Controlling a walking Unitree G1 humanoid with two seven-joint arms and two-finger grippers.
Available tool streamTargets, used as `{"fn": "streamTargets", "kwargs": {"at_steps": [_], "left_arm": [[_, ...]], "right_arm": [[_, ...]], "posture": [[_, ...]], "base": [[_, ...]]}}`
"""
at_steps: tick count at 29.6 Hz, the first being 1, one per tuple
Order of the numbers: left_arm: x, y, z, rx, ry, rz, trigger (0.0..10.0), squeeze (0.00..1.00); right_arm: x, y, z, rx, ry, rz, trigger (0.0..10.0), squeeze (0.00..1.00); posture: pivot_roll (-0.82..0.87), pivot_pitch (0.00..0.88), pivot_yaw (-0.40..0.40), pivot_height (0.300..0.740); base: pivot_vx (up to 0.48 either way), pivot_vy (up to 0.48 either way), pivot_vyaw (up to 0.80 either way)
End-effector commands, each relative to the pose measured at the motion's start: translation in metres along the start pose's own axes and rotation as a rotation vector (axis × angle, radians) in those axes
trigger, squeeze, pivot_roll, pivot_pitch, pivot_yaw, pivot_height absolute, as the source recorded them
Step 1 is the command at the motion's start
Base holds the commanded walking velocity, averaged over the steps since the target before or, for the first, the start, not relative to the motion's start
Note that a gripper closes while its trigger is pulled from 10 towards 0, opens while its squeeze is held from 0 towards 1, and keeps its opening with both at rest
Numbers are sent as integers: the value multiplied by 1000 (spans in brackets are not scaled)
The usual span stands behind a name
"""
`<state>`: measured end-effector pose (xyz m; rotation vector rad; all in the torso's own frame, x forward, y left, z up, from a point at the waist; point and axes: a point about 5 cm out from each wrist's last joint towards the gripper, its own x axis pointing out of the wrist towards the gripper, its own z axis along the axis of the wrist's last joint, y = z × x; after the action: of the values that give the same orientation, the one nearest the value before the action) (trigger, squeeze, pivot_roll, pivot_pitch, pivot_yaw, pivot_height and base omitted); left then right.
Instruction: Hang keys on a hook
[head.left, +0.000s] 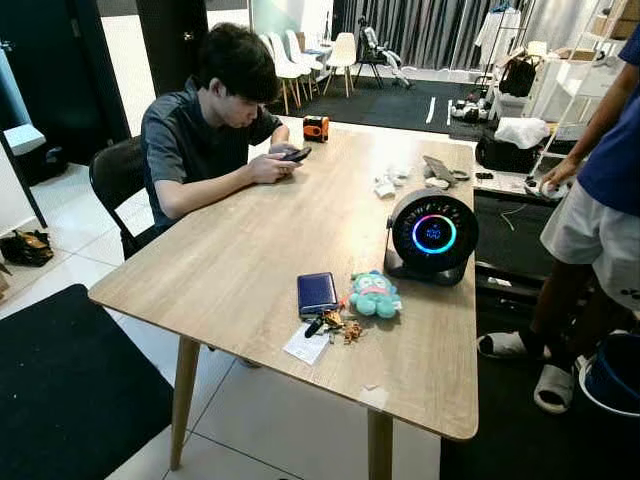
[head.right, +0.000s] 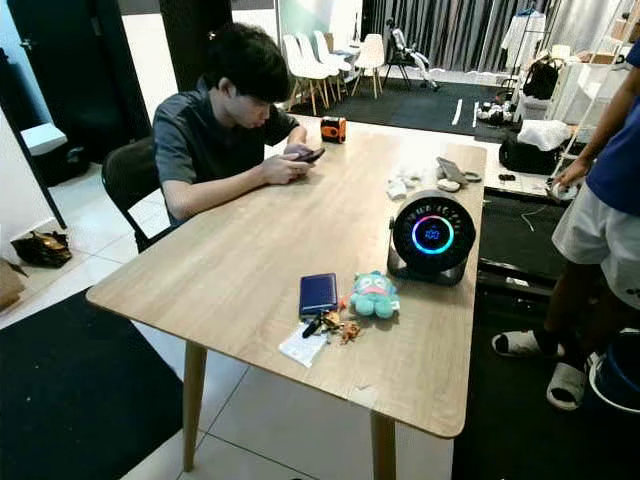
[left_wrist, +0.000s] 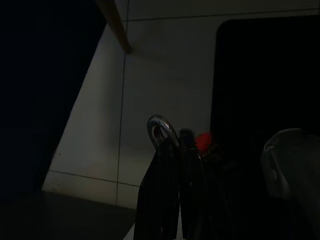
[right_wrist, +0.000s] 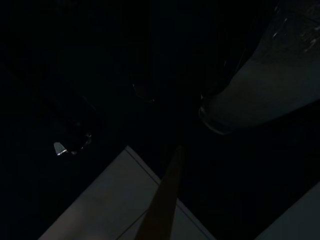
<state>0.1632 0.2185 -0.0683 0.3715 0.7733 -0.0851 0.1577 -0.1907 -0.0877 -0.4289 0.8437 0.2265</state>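
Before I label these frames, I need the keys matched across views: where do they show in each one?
Left eye view: the keys lie near the table's front edge, in front of the blue wallet.
Right eye view: the keys, same place, on the white card.
Left wrist view: dark; no keys made out.
Right wrist view: dark; no keys made out.
Shared landmark: the teal plush toy beside them.

Head stereo pair looks forward and down from standing height at the wooden table (head.left: 250, 250), set back from its near edge; both eyes share the table, seated person (head.right: 225, 120) and round speaker (head.left: 432, 235), right eye offset slightly. Left wrist cam is low, dark, facing floor tiles (left_wrist: 160, 75) and a table leg (left_wrist: 116, 25). Right wrist cam nearly black, another leg (right_wrist: 162, 200) over tile
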Motion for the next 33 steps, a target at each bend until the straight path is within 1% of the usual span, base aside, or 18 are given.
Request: {"fn": "streamTargets", "kwargs": {"at_steps": [1,5,10,14,33], "left_arm": [[-3,-6,-6,6,10,-13,10000,0],[-3,-9,-7,3,-2,-11,10000,0],[-3,-10,-7,4,-5,-8,10000,0],[-3,-11,-7,8,-12,-11,10000,0],[-3,-13,-8,15,-15,-8,10000,0]], "right_arm": [[-1,2,-5,-2,15,11,10000,0],[-2,2,-7,-2,25,13,10000,0],[-2,1,-5,26,13,18,10000,0],[0,1,-3,22,11,20,10000,0],[0,2,-4,17,17,29,10000,0]], "posture": [[85,78,-10,740],[89,76,-13,740],[88,76,-12,740],[89,78,-13,740],[97,74,-18,740]], "base": [[0,0,0],[0,0,0],[0,0,0],[0,0,0],[0,0,0]]}}
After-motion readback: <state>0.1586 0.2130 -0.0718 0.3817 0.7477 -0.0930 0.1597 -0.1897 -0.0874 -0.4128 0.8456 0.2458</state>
